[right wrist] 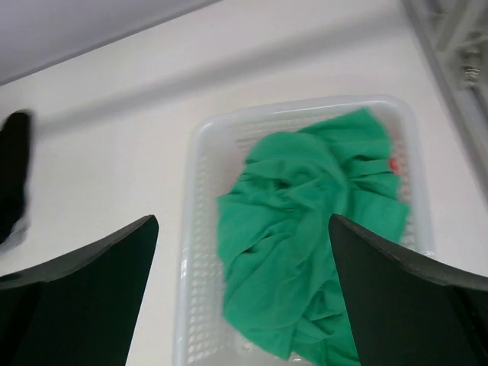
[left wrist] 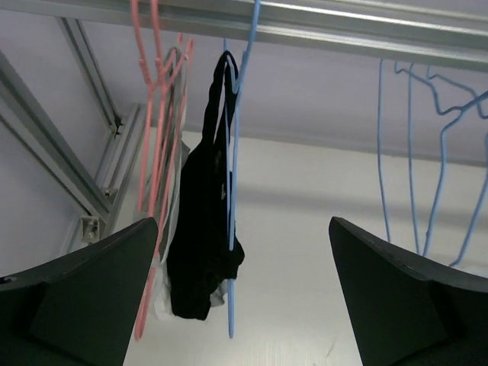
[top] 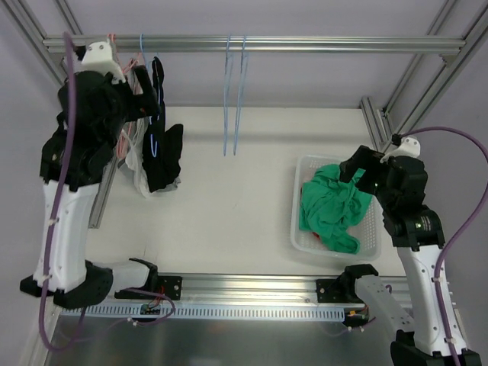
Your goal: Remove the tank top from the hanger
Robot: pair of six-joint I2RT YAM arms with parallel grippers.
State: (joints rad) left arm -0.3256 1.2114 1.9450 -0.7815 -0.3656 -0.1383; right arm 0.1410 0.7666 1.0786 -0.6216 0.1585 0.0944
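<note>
Both sets are spread wide: left fingers point(left wrist: 84, 305) face the black tank top point(left wrist: 202, 252) on the blue hanger point(left wrist: 233, 152), right fingers point(right wrist: 76, 305) hover over green cloth point(right wrist: 305, 229) in a basket point(right wrist: 191, 252).

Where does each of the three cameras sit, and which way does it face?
Top external: above and behind, looking down on the table; left arm and right arm show.
Left wrist: on the left arm, facing the black tank top on its blue hanger; open left end effector shows.
Right wrist: on the right arm, looking down at the green garment in the white basket; open right end effector shows.
Shared: top external and left wrist both show the tank top.
</note>
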